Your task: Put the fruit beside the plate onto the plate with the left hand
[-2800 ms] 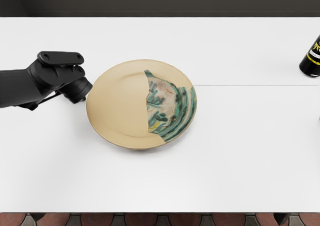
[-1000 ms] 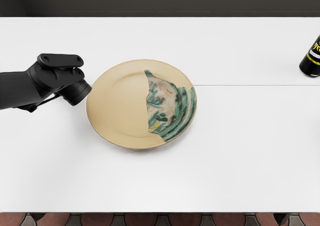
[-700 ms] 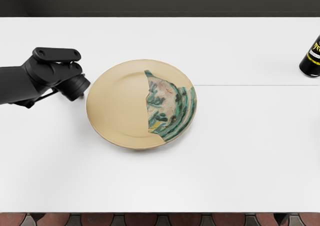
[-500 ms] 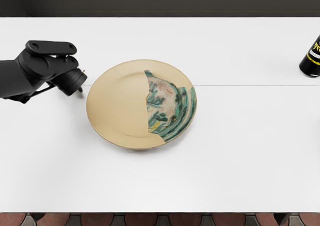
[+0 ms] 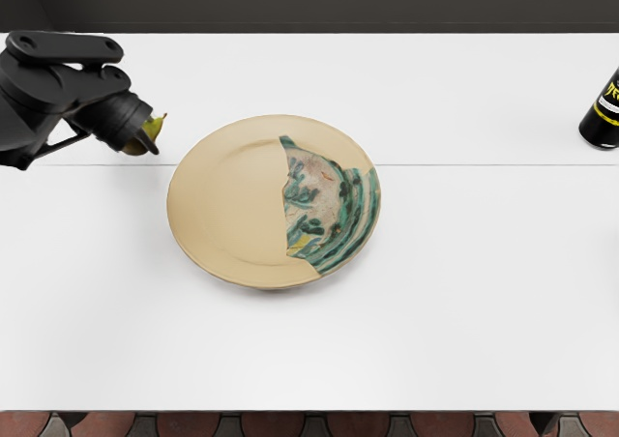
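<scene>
A tan plate point(image 5: 232, 205) with a green and cream patterned right part lies in the middle of the white table. My black left hand point(image 5: 116, 118) hangs above the table to the plate's upper left, its fingers curled around a small yellow-green fruit point(image 5: 152, 131). Only a sliver of the fruit shows at the hand's right side; the rest is hidden by the fingers. The fruit is lifted off the table, left of the plate's rim. The right hand is out of view.
A black bottle point(image 5: 604, 108) with a yellow label stands at the table's right edge. A thin seam point(image 5: 484, 164) runs across the tabletop at the plate's height. The table's front edge point(image 5: 309, 410) is near the bottom.
The left hand has risen and drawn back to the upper left with the fruit in it. The fruit, hidden under the hand before, now peeks out at its right side.
</scene>
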Action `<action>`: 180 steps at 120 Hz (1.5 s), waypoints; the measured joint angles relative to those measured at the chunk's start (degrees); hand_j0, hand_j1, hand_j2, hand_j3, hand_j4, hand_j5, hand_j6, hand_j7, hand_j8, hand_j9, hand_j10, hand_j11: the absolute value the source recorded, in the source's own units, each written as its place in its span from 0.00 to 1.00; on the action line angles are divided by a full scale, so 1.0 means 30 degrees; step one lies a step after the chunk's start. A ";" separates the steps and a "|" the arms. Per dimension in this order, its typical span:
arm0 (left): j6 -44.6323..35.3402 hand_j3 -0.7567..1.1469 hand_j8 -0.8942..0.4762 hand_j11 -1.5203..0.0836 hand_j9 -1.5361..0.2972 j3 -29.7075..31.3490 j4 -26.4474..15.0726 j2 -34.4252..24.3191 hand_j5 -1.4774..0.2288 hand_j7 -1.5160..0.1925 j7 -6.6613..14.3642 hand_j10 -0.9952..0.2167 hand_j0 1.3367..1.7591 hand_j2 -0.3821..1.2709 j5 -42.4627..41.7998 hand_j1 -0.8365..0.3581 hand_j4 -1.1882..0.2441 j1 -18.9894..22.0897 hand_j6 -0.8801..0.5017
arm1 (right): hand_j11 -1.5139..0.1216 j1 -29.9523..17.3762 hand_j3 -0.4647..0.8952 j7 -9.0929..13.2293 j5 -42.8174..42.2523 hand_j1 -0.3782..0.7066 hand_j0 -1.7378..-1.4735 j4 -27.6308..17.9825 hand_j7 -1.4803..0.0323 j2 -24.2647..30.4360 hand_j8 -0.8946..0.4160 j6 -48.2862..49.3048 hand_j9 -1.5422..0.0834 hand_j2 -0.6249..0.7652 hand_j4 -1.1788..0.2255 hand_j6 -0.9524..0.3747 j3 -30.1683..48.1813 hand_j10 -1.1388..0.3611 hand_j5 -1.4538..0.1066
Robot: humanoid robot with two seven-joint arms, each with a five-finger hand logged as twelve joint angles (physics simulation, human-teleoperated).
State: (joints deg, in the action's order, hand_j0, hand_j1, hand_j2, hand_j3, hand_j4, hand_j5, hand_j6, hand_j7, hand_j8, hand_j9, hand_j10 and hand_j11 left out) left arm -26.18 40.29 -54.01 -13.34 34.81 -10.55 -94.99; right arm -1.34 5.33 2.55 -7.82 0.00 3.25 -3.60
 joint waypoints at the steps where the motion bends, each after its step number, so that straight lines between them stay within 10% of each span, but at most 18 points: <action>1: -0.0003 0.40 0.54 0.21 0.19 -0.0013 -0.0019 -0.0017 0.10 0.18 0.0000 0.52 0.74 0.60 -0.0015 0.31 0.32 -0.0029 0.53 | 0.91 0.0000 0.34 -0.0002 0.0000 0.05 0.30 0.0000 0.96 0.0000 0.66 0.0000 0.93 0.45 0.82 0.70 0.0000 0.74 0.91; 93: 0.0087 0.40 0.39 0.22 0.20 -0.1322 -0.2928 -0.1157 0.15 0.19 0.0045 0.27 0.74 0.92 -0.1818 0.22 0.25 -0.2657 0.31 | 0.91 0.0005 0.34 0.0001 0.0000 0.05 0.30 0.0000 0.96 0.0000 0.66 -0.0001 0.93 0.45 0.82 0.70 0.0000 0.74 0.91; 180: 0.0019 0.40 0.37 0.22 0.20 -0.2595 -0.4466 0.0451 0.14 0.19 0.0053 0.13 0.73 0.92 -0.1857 0.17 0.25 -0.2788 0.30 | 0.91 0.0003 0.34 -0.0002 0.0000 0.05 0.30 0.0000 0.96 0.0000 0.66 -0.0001 0.93 0.45 0.82 0.70 -0.0001 0.74 0.91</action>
State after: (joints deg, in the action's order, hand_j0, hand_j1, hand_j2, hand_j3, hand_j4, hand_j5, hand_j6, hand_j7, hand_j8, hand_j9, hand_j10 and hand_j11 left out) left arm -26.13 32.50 -67.41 -11.98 34.97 -16.12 -103.36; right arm -1.32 5.33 2.55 -7.82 0.00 3.25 -3.60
